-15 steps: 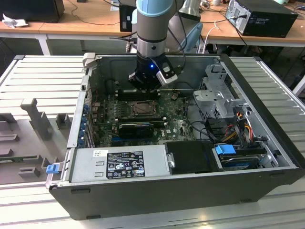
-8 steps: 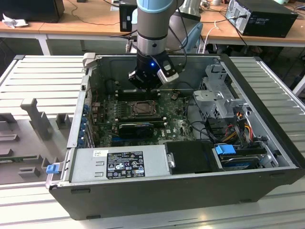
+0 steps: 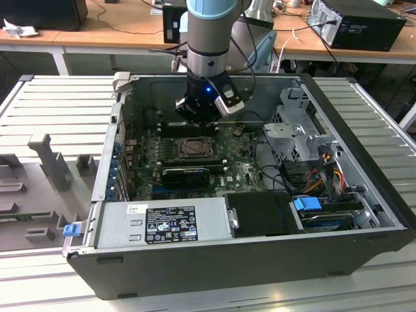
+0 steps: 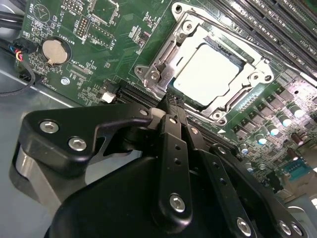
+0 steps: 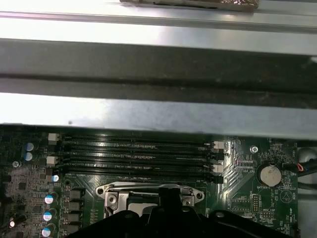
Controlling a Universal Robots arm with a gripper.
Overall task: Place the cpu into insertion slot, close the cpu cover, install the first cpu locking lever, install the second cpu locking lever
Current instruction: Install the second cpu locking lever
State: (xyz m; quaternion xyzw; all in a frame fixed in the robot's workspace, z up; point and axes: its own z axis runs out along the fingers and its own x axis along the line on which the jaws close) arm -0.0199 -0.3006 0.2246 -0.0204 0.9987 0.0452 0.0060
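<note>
gripper [image 4: 171, 101] fingers pinched together, holding nothing, tips at 7 o'clock edge of cpu cover [image 4: 163, 62]; cpu [image 4: 208, 69] seated inside.

The cpu [image 4: 205, 69], a flat square chip with a pale silver-beige metal top, is lying level in the motherboard socket, showing through a square opening. The cpu cover [image 4: 173, 47], a thin silver metal frame plate, is lying closed flat around it, framing the chip on all sides beside the memory slots.
</note>
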